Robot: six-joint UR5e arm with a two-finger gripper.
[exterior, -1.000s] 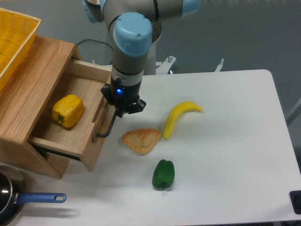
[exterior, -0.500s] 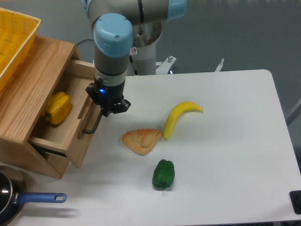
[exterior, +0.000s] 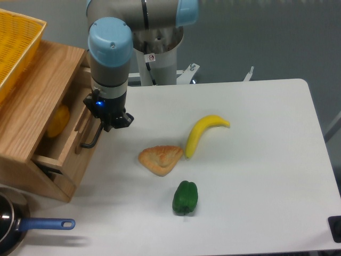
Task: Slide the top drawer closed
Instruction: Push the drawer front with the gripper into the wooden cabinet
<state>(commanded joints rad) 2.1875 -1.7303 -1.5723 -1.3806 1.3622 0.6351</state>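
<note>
The top drawer point(exterior: 80, 152) of the light-wood cabinet stands only a little way out, its flat front facing the table. Its black bar handle point(exterior: 91, 140) runs down the front. A yellow pepper point(exterior: 57, 120) shows in the narrow gap left inside the drawer. My gripper point(exterior: 109, 124) is right at the upper end of the handle, against the drawer front. Its jaws are closed.
A yellow banana point(exterior: 203, 132), a piece of bread point(exterior: 160, 159) and a green pepper point(exterior: 185, 197) lie on the white table point(exterior: 256, 176). A yellow basket point(exterior: 13, 45) sits on the cabinet top. A pot with a blue handle point(exterior: 42, 224) is at the front left.
The gripper has moved left along with the drawer front, and the drawer has slid most of the way into the cabinet. The yellow pepper is now mostly hidden inside.
</note>
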